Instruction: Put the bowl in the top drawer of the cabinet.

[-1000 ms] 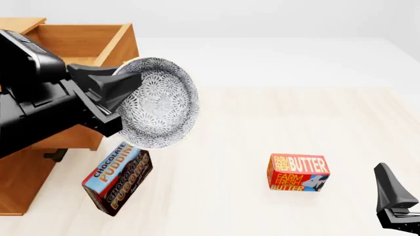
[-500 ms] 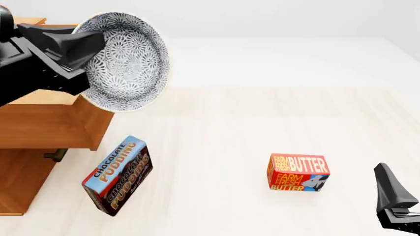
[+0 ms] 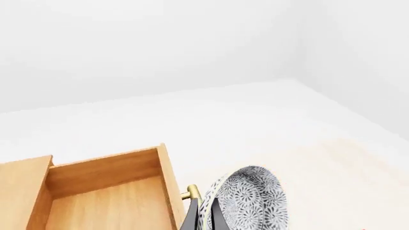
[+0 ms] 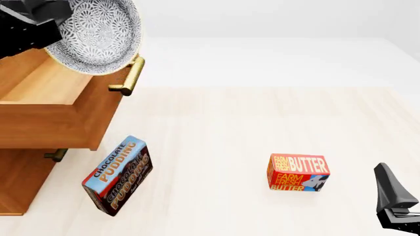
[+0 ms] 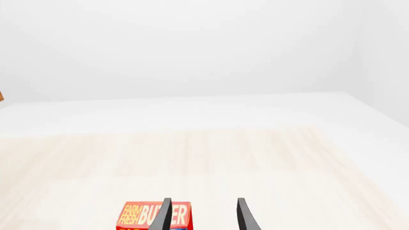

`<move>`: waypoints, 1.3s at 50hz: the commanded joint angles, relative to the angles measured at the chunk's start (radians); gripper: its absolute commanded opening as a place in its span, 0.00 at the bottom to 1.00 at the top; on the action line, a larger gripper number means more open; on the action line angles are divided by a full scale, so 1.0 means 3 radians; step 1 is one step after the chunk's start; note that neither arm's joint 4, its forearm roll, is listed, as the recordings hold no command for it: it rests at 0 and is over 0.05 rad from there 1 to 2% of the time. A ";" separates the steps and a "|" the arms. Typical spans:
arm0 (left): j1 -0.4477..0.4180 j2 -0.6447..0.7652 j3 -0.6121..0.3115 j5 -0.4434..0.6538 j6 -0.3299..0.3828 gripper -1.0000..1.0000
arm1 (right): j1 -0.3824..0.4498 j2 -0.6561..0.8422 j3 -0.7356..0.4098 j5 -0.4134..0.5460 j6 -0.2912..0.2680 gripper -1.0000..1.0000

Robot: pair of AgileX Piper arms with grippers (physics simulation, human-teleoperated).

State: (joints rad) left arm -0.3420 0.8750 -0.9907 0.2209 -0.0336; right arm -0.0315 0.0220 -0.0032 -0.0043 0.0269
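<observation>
Speckled bowl (image 4: 95, 34) hangs tilted in my left hand (image 3: 203, 218), pinched by its rim above the open top drawer (image 4: 46, 105). Lifting looks done; lowering and letting go remain. My right hand (image 5: 202, 216) waits empty, spread.

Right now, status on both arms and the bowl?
Left jaws shut on speckled white ceramic bowl, tilted over open wooden top drawer. Right gripper open, idle. Nothing blocking.
</observation>
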 commanded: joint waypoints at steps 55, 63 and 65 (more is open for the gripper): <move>0.1369 0.1040 -0.0621 -0.0063 -0.1150 0.00 | 0.0000 0.0000 0.0000 0.0000 0.0000 1.00; 0.1348 0.1145 -0.0568 -0.0106 -0.1252 0.00 | 0.0001 0.0002 0.0000 -0.0001 0.0000 1.00; 0.1360 0.1157 -0.0544 -0.0128 -0.1258 0.00 | 0.0001 0.0000 0.0000 0.0000 0.0000 1.00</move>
State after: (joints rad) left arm 0.0527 1.1919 -1.1681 0.2035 -0.3871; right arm -0.0315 0.0219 -0.0032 -0.0042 0.0269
